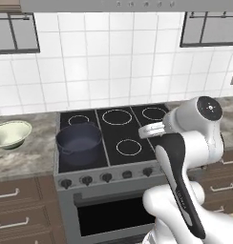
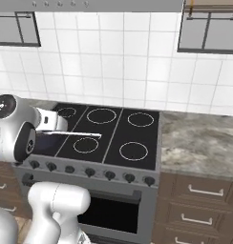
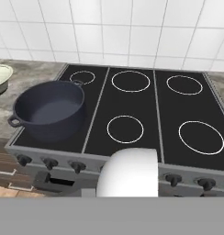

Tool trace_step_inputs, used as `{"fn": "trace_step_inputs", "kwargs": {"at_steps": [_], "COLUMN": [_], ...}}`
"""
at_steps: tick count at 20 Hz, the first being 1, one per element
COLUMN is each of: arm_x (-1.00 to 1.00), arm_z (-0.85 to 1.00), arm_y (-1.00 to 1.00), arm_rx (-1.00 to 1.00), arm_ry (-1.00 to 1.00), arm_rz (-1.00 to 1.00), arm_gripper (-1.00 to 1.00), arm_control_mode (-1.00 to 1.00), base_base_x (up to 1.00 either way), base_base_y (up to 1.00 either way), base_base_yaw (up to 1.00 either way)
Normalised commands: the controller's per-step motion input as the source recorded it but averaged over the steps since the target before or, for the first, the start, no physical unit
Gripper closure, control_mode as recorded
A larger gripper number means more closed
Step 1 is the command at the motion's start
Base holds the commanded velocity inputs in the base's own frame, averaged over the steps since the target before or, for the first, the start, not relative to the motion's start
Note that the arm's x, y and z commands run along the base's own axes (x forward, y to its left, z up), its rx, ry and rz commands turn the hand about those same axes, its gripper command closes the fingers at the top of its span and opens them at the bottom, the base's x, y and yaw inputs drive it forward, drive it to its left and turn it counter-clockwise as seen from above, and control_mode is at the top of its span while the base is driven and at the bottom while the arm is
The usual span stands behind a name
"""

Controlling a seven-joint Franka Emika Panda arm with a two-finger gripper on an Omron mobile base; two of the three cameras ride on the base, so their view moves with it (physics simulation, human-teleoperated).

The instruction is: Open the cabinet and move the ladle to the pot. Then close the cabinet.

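At the lower right of the left base view rises a glossy white, rounded robot arm (image 1: pixel 185 143) with a black strip down one link and a dark round joint cap (image 1: pixel 207 108); at the right base view's left, another dark joint disc (image 2: pixel 28 138)
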Motion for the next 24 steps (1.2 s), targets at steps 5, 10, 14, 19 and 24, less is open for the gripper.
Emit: {"fn": "trace_step_inputs", "kwargs": {"at_steps": [5, 10, 14, 19, 24], "arm_x": [0.00, 0.00, 0.00, 0.00, 0.00], "arm_z": [0.00, 0.00, 0.00, 0.00, 0.00], "arm_y": [0.00, 0.00, 0.00, 0.00, 0.00], "arm_rx": [0.00, 0.00, 0.00, 0.00, 0.00], "arm_ry": [0.00, 0.00, 0.00, 0.00, 0.00], "arm_rz": [0.00, 0.00, 0.00, 0.00, 0.00], "arm_gripper": [1.00, 1.00, 1.00, 1.00, 1.00], "arm_control_mode": [1.00, 1.00, 1.00, 1.00, 1.00], "base_base_x": [-0.03, -0.05, -0.06, -0.05, -0.03], "base_base_y": [0.59, 0.53, 0.50, 0.43, 0.44], "base_base_yaw": [0.00, 0.00, 0.00, 0.00, 0.00]}}
